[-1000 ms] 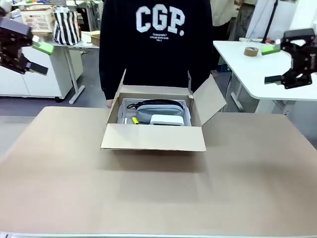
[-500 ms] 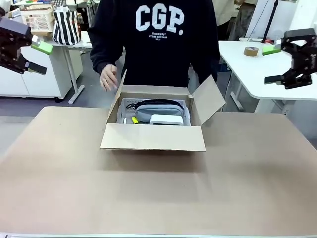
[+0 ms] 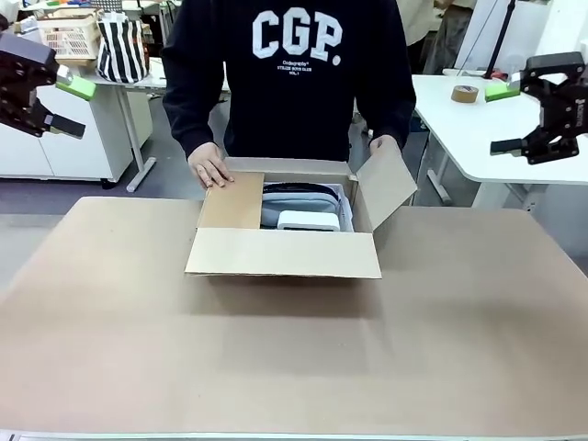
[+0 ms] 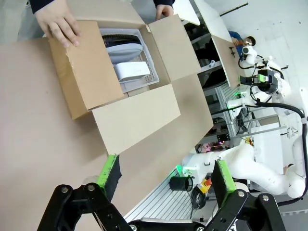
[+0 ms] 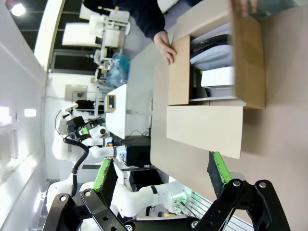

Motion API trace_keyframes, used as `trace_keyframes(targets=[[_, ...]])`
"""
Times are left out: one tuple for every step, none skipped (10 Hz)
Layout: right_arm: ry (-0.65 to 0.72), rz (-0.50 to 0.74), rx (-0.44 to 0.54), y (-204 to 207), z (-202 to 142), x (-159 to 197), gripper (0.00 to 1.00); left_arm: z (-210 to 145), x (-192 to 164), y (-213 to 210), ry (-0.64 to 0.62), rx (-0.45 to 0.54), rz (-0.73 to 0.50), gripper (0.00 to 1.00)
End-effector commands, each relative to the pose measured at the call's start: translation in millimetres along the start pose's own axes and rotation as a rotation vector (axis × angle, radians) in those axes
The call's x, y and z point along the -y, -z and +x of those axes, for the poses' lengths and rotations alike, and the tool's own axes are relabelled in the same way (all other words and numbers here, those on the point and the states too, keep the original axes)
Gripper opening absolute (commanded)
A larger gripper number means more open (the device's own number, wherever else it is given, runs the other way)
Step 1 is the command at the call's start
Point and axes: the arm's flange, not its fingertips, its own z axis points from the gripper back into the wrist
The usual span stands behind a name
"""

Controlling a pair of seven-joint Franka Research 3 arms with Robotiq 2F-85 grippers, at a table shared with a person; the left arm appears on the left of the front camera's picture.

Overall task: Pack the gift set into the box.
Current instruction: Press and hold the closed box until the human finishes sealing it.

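The box [image 3: 285, 253] sits on the tabletop [image 3: 294, 358] at its far middle, directly in front of the person. Its near flap [image 3: 283, 254] lies folded outward toward me, flat and level. The flap on my left side [image 3: 232, 200] is pressed down over that part of the opening, with the person's hand [image 3: 210, 167] resting on its far corner. The flap on my right side [image 3: 386, 186] stands tilted outward, and the person's other hand [image 3: 384, 143] touches its upper edge. Inside the box, in the uncovered part, I see the light grey padded item [image 3: 299, 200] with its dark rim toward the far wall, and the small flat white case [image 3: 309, 220] lying just in front of it, touching or nearly touching it. Both appear to rest in a pale perforated tray [image 4: 150, 72], as the left wrist view shows. My left hand [image 3: 57, 108] hangs in the air at the far left, well apart from the box, holding nothing; its green pads [image 4: 109, 171] stand wide apart in the left wrist view. My right hand [image 3: 514, 119] hangs in the air at the far right, likewise well clear of the box and empty, with its pads [image 5: 219, 171] also spread wide. A roll of tape [image 3: 466, 95] lies on the white side table [image 3: 459, 129] behind my right hand.
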Motion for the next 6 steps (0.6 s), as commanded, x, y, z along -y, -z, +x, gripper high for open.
trace_keyframes(targets=[[-0.013, 0.001, -0.004, -0.3, 2.4, 0.1, 1.00, 0.1, 1.4, 0.5, -0.008, 0.012, -0.016, 1.00], [-0.013, 0.001, -0.004, -0.3, 2.4, 0.1, 1.00, 0.1, 1.4, 0.5, -0.008, 0.012, -0.016, 1.00], [-0.013, 0.001, -0.004, -0.3, 2.4, 0.1, 1.00, 0.1, 1.4, 0.5, -0.008, 0.012, -0.016, 1.00], [-0.013, 0.001, -0.004, -0.3, 2.4, 0.1, 1.00, 0.1, 1.4, 0.5, -0.008, 0.012, -0.016, 1.00], [-0.013, 0.001, -0.004, -0.3, 2.4, 0.1, 1.00, 0.1, 1.4, 0.5, -0.008, 0.012, -0.016, 1.00], [-0.013, 0.001, -0.004, -0.3, 2.4, 0.1, 1.00, 0.1, 1.4, 0.5, -0.008, 0.012, -0.016, 1.00]])
